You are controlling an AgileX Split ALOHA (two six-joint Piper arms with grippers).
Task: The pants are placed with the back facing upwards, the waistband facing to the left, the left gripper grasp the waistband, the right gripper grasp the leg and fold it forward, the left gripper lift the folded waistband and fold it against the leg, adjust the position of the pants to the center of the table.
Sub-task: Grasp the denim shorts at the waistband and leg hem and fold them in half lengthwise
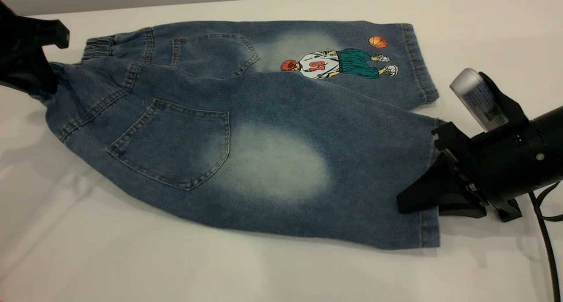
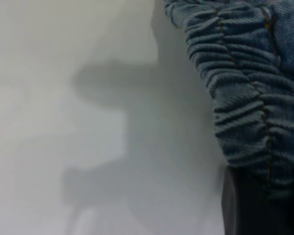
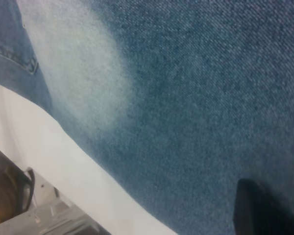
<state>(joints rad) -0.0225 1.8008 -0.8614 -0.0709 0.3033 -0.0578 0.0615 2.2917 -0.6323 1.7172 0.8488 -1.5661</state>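
The pants (image 1: 246, 130) lie back-up across the bench (image 1: 88, 258), near half raised. The left pincer (image 1: 42, 80) pinches the waistband (image 2: 245, 98) at far left; the right pincer (image 1: 433, 179) pinches the leg (image 1: 374, 183) hem, likely so both ends carry evenly into the forward fold.

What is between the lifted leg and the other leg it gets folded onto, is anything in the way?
Nothing visible. The right gripper is at the hem of the leg, and the left gripper at the waistband. The printed leg lies bare on the table.
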